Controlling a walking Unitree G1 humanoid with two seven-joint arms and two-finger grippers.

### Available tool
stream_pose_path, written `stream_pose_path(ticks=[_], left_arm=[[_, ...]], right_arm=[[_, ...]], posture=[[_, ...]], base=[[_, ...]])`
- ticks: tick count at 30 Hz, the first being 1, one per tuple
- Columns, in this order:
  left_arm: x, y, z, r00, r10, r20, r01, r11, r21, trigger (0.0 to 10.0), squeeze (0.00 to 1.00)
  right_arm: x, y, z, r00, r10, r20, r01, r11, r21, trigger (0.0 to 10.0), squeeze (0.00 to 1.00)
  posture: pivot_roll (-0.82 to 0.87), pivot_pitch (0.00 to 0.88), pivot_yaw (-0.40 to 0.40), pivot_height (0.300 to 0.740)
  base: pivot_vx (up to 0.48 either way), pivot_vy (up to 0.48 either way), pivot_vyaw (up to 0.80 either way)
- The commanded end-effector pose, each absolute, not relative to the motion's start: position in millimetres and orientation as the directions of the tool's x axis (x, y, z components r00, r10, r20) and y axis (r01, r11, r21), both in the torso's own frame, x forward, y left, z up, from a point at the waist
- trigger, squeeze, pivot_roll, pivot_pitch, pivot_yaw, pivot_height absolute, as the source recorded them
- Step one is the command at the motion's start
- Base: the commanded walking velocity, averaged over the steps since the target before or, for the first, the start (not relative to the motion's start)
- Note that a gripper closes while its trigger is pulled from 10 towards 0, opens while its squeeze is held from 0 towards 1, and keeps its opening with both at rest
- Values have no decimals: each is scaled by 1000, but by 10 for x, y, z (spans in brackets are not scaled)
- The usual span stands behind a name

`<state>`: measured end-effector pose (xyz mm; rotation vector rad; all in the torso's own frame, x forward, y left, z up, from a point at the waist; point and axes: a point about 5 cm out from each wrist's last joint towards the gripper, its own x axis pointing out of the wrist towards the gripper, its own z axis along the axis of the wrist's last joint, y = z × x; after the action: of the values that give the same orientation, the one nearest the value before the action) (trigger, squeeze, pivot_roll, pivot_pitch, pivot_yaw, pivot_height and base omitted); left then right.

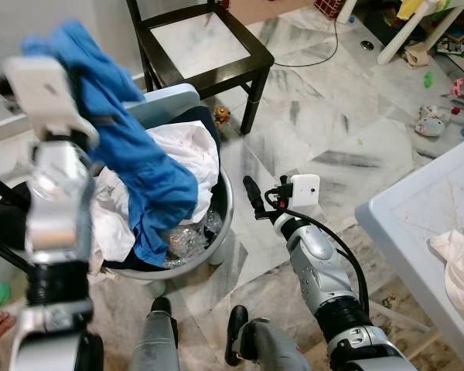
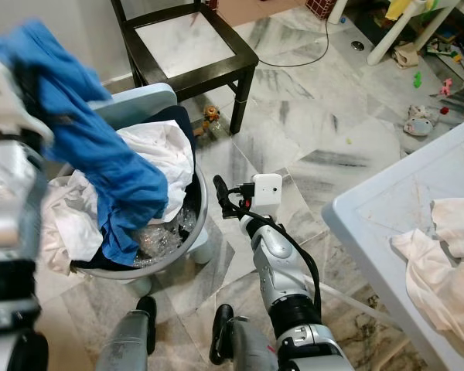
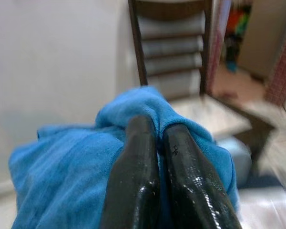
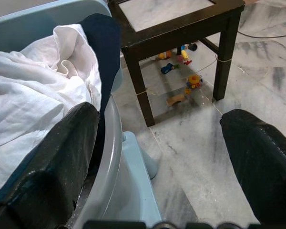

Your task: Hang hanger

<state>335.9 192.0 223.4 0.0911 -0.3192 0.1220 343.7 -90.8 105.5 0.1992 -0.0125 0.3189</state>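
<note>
Left gripper (image 3: pixel 155 143), upper left of the head views: clamped tight on a fold of the blue garment (image 1: pixel 131 147), fingers (image 3: pixel 138 181) pressed together with cloth bunched over the tips. Rest of the garment trailing down and right, lower end draped into the grey laundry basket (image 1: pixel 226 216) over the white cloth (image 1: pixel 189 154) piled there. Right gripper (image 1: pixel 251 193), centre of the frame just beside the basket rim, spread wide and holding nothing; between its fingers in the wrist view, marble floor (image 4: pixel 190 143) and the legs of the dark chair (image 1: pixel 205 46).

No hanger to be made out anywhere in these pictures, so the task's own thing cannot be placed; possibly hidden in the blue cloth, but impossible to tell.

Likely trouble: a pinch on one loose fold only, so slipping under the hanging weight. Tail end probably snagging the white cloth on a lift and dragging it over the rim. Open right fingers close enough to knock the basket.
</note>
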Motion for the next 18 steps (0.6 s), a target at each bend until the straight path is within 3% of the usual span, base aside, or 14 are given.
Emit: stream_pose_path(ticks=[1, 8, 14, 18], left_arm=[[3308, 1759, 2140, 954, 50, 295, -82, 992, 96, 0, 0], [3211, 1568, 1797, 990, 20, 139, -34, 994, 100, 0, 0], [3074, 1585, 1585, 999, 30, 23, -32, 992, 118, 0, 0], [2828, 1658, 1356, 994, 14, -110, 4, 988, 156, 0, 0]], right_arm=[[3405, -968, 961, 959, 284, 14, -281, 937, 207, 10000, 0], [3422, -966, 976, 957, 289, 14, -286, 936, 203, 10000, 0], [3429, -983, 981, 958, 287, 15, -284, 938, 198, 10000, 0], [3425, -991, 972, 959, 285, 14, -282, 939, 197, 10000, 0]], posture=[[405, 329, -131, 740], [403, 339, -138, 740], [398, 340, -140, 740], [404, 341, -138, 740]], base=[[0, 0, 0], [0, 0, 0], [0, 0, 0], [0, 0, 0]])
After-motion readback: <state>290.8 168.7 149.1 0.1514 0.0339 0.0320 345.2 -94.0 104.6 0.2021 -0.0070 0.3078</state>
